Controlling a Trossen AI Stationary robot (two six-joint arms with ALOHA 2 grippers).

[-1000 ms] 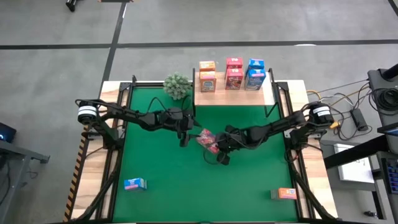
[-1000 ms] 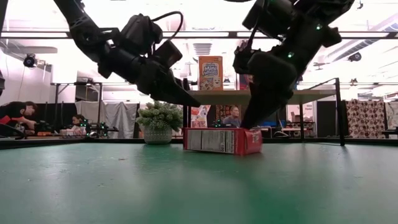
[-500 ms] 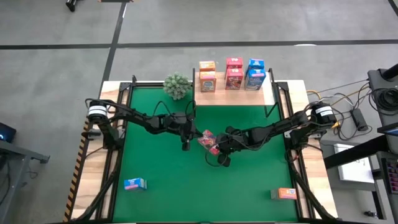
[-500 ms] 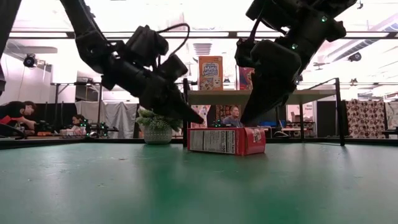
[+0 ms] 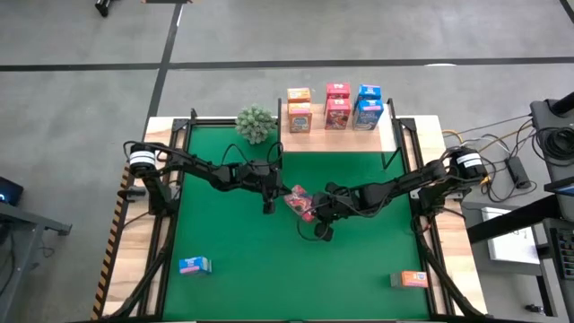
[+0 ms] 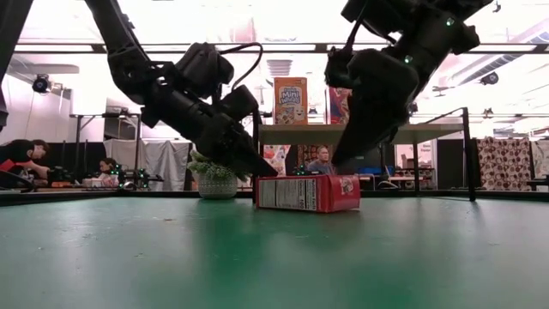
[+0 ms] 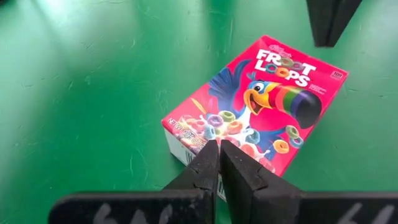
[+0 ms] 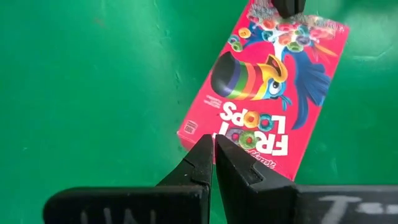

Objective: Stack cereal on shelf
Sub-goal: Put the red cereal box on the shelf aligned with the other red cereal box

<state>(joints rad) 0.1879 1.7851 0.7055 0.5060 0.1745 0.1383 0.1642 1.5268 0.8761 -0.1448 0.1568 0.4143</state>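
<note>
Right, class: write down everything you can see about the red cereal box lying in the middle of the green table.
The red cereal box is a small cardboard carton printed with a toucan, coloured rings and the words Froot Loops. It lies flat, front up, near the middle of the green table. The left hand and the right hand, both with fingers together, meet it at opposite ends. A white printed panel shows on one long side.
</note>
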